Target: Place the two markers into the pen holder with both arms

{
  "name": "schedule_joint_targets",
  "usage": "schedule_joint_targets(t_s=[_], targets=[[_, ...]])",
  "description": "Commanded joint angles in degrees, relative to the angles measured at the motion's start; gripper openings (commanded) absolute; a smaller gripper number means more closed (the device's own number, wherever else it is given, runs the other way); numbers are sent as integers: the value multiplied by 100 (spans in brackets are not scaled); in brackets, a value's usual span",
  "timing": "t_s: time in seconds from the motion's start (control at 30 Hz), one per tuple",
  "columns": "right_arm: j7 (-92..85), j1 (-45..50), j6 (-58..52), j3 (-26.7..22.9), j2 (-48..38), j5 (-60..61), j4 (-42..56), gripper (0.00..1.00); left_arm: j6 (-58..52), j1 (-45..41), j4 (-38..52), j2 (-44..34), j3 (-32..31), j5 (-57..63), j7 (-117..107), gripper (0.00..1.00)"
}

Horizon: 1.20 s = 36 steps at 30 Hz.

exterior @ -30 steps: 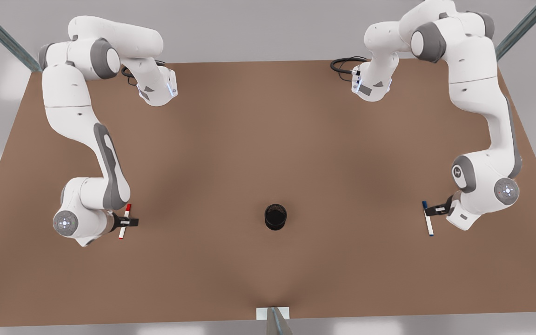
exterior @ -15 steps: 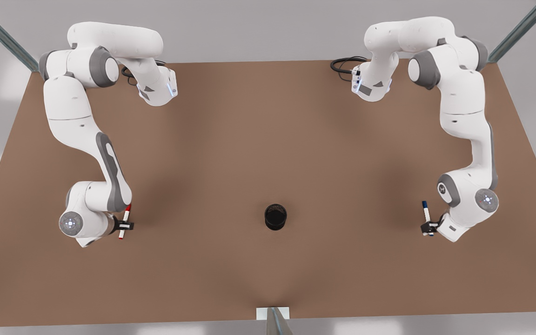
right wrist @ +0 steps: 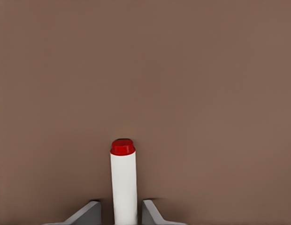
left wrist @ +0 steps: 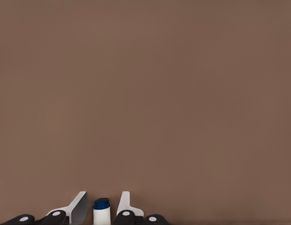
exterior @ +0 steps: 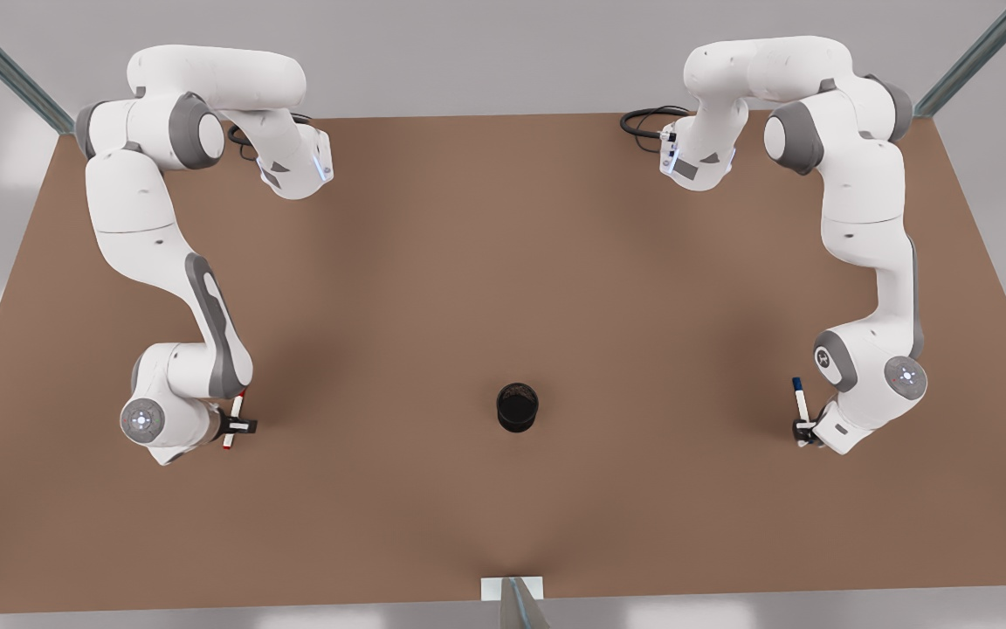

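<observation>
Left gripper [exterior: 803,430], at the front view's right: fingers [left wrist: 79,206] flanking the blue marker [exterior: 801,398], small gaps showing. Right gripper [exterior: 237,426], opposite: fingers [right wrist: 152,213] astride the red marker [exterior: 233,419]. Pen holder [exterior: 517,407] mid-bench [exterior: 485,262], well apart, open bench between.

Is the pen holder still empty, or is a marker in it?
Empty: the pen holder stands alone mid-table, with both markers out at the claws.
</observation>
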Motion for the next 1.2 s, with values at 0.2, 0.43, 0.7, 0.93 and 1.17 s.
schedule_joint_targets(t_s=[0.2, 0.43, 0.7, 0.93, 1.17], targets=[[53, -14, 13, 10, -27, -18, 29, 46, 23, -8, -6, -6, 0, -185, 396, 41], [53, -6, 13, 10, -45, -18, 38, 43, 23, -8, -32, -15, 1, -194, 405, 41], [70, -14, 30, 10, -45, -10, 47, 21, 14, 1, -50, -15, 9, -177, 414, 38], [79, 30, -66, 774, -1258, -27, 161, 21, 14, 1, -85, -23, 9, -177, 405, 31], [123, 460, 1594, 2049, -1451, -264, 301, 21, -74, -34, -59, -138, 18, -150, 326, 24]])
